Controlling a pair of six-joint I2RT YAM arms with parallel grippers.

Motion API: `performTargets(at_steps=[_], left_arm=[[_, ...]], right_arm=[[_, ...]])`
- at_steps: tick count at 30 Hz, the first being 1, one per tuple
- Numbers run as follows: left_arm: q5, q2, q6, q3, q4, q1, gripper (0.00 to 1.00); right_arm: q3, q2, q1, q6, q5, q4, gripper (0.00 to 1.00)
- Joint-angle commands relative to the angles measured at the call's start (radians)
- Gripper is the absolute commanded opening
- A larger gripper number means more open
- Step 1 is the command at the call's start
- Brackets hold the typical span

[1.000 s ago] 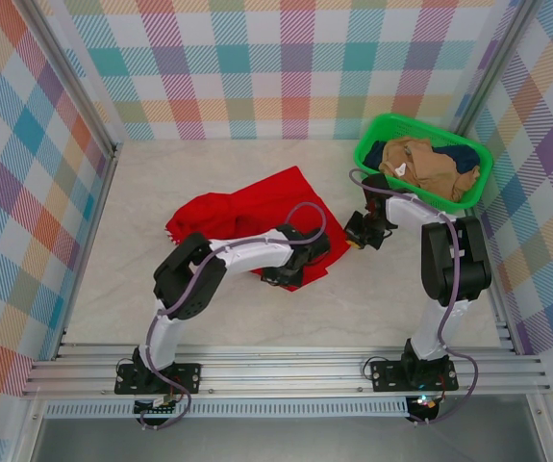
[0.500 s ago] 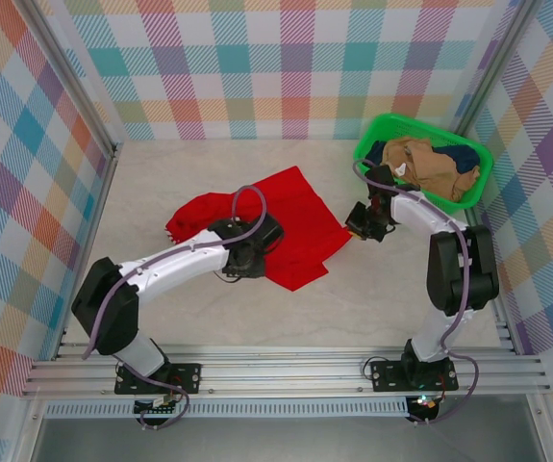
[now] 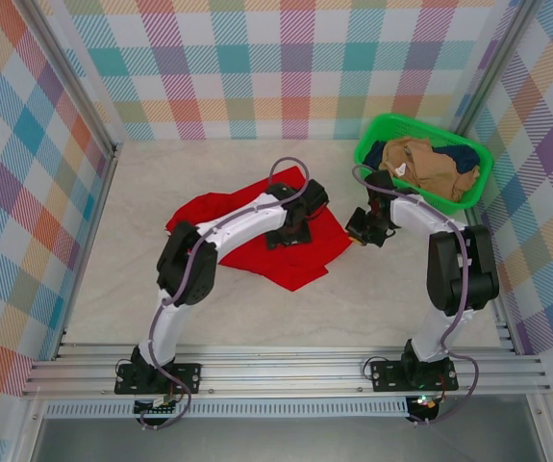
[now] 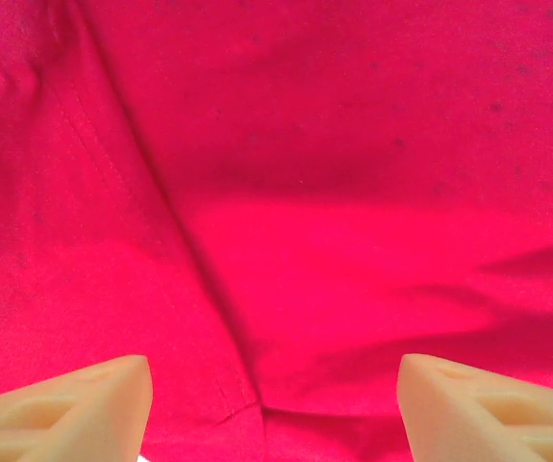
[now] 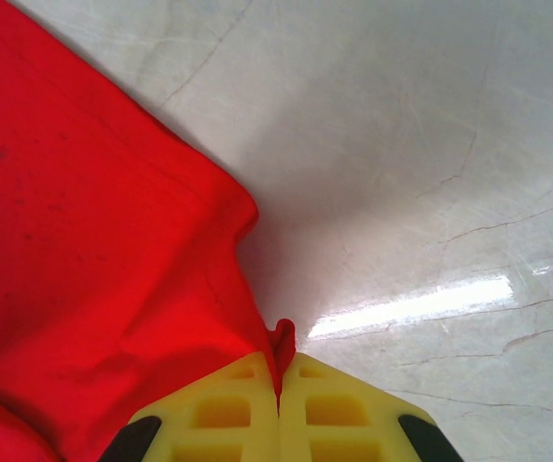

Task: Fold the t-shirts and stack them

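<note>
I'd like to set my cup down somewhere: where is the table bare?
Bare table lies left of the red shirt up to the wall, and between it and the near rail. Crowded: the shirt itself and the basket corner.

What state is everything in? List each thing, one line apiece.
red t-shirt: spread rumpled on table
green basket: upright, holds both others
tan t-shirt: crumpled in green basket
navy t-shirt: crumpled in green basket
left gripper: open over red t-shirt
right gripper: shut on red t-shirt's edge
</note>
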State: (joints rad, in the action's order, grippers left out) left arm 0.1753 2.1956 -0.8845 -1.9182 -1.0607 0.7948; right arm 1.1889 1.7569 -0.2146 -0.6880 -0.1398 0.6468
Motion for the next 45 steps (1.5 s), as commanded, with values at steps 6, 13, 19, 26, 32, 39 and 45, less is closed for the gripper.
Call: performTargets(at_steps=[6, 13, 19, 26, 32, 39, 45], left_arm=[[-0.05, 0.067, -0.088, 0.04, -0.119, -0.015, 0.59], [-0.036, 0.076, -0.072, 0.087, -0.08, -0.03, 0.43], [0.0, 0.02, -0.071, 0.141, -0.072, -0.029, 0.22], [0.095, -0.153, -0.081, 0.259, -0.077, -0.029, 0.0], [0.098, -0.352, -0.059, 0.411, -0.051, -0.031, 0.0], [0.06, -0.461, -0.048, 0.552, 0.0, -0.037, 0.0], [0.048, -0.506, -0.045, 0.629, 0.033, -0.037, 0.0]], right_arm=[[-0.014, -0.024, 0.007, 0.015, -0.014, -0.012, 0.0], [-0.016, -0.024, 0.008, 0.015, -0.014, -0.011, 0.0], [-0.017, -0.023, 0.008, 0.015, -0.005, -0.005, 0.0], [-0.003, -0.021, 0.012, 0.013, 0.009, 0.001, 0.0], [0.021, -0.013, 0.032, 0.007, 0.009, 0.005, 0.0], [0.052, -0.011, 0.041, -0.001, 0.006, 0.023, 0.0], [0.031, -0.056, 0.042, -0.02, 0.048, 0.076, 0.0]])
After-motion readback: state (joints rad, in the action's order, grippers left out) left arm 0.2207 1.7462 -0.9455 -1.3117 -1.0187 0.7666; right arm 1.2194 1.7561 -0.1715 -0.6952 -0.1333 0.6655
